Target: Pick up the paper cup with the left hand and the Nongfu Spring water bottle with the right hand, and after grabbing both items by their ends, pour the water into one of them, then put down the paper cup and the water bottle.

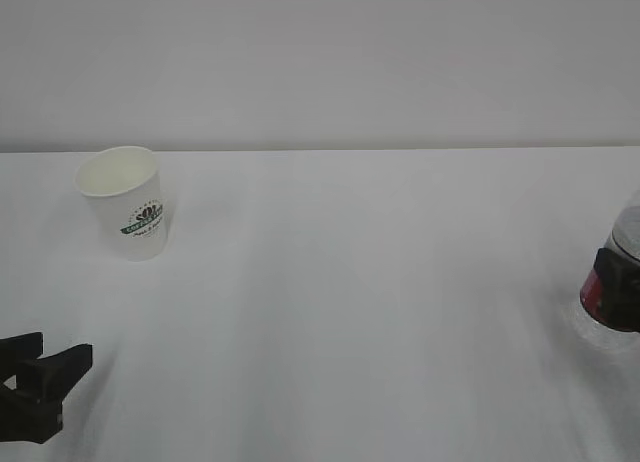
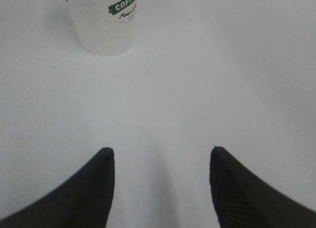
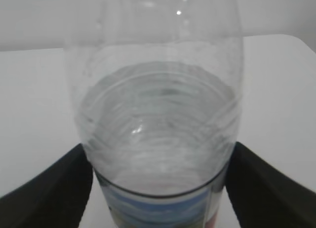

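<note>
Left hand (image 1: 40, 367), lower left of the exterior view: black jaws parted to a moderate gap, nothing between them. Left wrist view shows its two dark finely textured fingertips (image 2: 96, 188) at the bottom of the frame, bare white table (image 1: 380, 302) between them. Paper cup (image 1: 127, 200) stands upright in the upper left of the exterior view, well apart from this gripper and farther back on the table. In the left wrist view the cup's base sits at the top edge, left of centre, ahead of the fingertips. Cup: white, tapered, matte and faintly dimpled wall, green banner logo, cream inside.

Right hand (image 1: 622, 297), at the right edge of the exterior view, jaws spread wide around the Nongfu Spring water bottle (image 1: 612, 282). Right wrist view: bottle fills the centre of the frame, black fingers (image 3: 49, 188) at lower left and lower right, each hard against the wall. Whether they press on it, cannot tell. Bottle upright on the table; clear ribbed plastic, rounded shoulder, red label partly visible. Water (image 3: 158, 129) inside, clear, colourless.
</note>
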Robot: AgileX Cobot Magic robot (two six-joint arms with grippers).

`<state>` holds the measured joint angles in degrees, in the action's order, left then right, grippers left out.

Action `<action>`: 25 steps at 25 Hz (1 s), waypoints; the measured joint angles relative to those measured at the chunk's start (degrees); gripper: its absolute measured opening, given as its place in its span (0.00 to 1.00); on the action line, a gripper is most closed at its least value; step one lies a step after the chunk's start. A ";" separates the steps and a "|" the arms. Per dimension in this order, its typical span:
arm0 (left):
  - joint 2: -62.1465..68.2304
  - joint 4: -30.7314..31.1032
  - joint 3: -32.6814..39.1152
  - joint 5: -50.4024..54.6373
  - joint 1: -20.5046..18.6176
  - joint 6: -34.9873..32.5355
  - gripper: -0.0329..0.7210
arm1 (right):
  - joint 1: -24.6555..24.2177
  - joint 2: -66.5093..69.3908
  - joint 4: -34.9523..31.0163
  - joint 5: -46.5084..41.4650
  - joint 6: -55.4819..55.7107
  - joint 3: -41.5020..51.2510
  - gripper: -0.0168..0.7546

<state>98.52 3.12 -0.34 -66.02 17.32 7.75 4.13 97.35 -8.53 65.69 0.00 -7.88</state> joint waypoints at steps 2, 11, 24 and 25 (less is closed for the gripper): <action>0.00 0.00 0.00 0.00 0.00 0.00 0.63 | 0.00 0.76 0.00 0.00 0.00 -0.64 0.83; 0.00 0.00 0.00 0.00 0.00 0.00 0.63 | 0.00 1.50 -1.80 0.00 -0.50 -3.79 0.83; 0.00 -0.24 0.00 0.00 0.00 0.00 0.63 | 0.00 1.50 -2.13 0.00 -0.86 -4.58 0.76; 0.00 -0.33 0.00 0.00 0.00 0.00 0.63 | 0.00 1.50 -2.13 0.00 -0.96 -4.58 0.75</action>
<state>98.52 2.79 -0.34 -66.02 17.32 7.75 4.13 98.85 -10.66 65.69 -0.96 -12.46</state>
